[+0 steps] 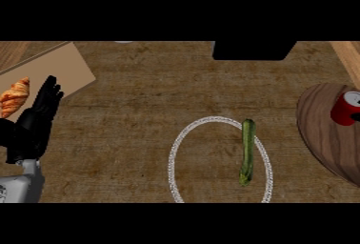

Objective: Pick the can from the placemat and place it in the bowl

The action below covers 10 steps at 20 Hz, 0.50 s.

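A red can (346, 108) stands on a round dark wooden placemat (325, 136) at the right edge of the head view. A bowl with a thin white rim (180, 141) sits near the bottom middle; its inside looks like the counter. A long green cucumber (247, 151) lies across the bowl's right side. My left hand (38, 114) rests at the far left with its fingers straight and pointing up, holding nothing and far from the can. Only a black fingertip of my right hand shows, at the right edge by the can.
A croissant (14, 97) lies on a tan board (49, 71) at the upper left, just left of my left hand. A black block (253, 49) stands at the counter's far edge. A wooden strip (348, 55) runs along the upper right.
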Each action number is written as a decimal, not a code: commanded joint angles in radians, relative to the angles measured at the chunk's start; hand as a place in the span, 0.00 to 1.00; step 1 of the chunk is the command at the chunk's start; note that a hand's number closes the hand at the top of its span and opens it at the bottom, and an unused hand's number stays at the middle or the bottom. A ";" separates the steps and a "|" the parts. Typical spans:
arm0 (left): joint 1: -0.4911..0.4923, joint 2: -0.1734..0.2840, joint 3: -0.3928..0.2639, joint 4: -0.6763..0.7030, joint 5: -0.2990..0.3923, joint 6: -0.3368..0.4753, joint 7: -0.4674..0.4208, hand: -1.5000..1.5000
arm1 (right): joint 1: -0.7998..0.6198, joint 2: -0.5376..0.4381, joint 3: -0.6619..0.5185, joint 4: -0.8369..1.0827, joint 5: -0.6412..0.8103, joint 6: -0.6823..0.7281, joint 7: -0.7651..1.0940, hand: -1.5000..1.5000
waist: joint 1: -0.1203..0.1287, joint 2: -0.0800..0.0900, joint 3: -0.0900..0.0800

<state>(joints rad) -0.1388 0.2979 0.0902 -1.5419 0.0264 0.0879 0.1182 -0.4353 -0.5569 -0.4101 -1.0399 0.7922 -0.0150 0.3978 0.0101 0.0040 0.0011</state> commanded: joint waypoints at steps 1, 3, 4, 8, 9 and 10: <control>-0.021 0.032 0.022 -0.051 0.021 -0.028 0.084 0.50 | -0.016 -0.006 -0.008 0.133 -0.051 0.010 -0.137 0.00 | 0.001 -0.002 0.000; 0.041 0.002 0.012 -0.059 -0.008 0.001 0.037 0.50 | 0.031 -0.012 -0.065 0.097 -0.135 0.023 -0.220 0.00 | -0.004 -0.004 0.000; -0.019 0.018 0.021 -0.030 0.005 -0.010 0.053 0.50 | 0.005 0.030 -0.107 0.139 -0.162 -0.068 -0.255 0.00 | -0.002 -0.001 0.001; 0.028 -0.018 -0.005 -0.030 -0.020 0.012 0.025 0.50 | -0.018 0.050 -0.272 0.072 -0.364 -0.069 -0.333 0.00 | -0.022 -0.007 0.002; 0.028 -0.016 0.012 -0.014 -0.011 0.013 0.007 0.50 | -0.029 0.090 -0.306 0.044 -0.401 -0.125 -0.359 0.00 | -0.027 -0.008 0.002; 0.013 -0.009 0.012 -0.015 -0.021 0.020 0.020 0.50 | -0.035 0.071 -0.346 0.012 -0.452 -0.096 -0.353 0.00 | -0.041 -0.012 0.001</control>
<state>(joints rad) -0.1259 0.2956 0.1015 -1.5677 0.0191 0.0924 0.1448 -0.4498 -0.5112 -0.6340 -0.9795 0.4881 -0.0815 0.1067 -0.0101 -0.0030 0.0022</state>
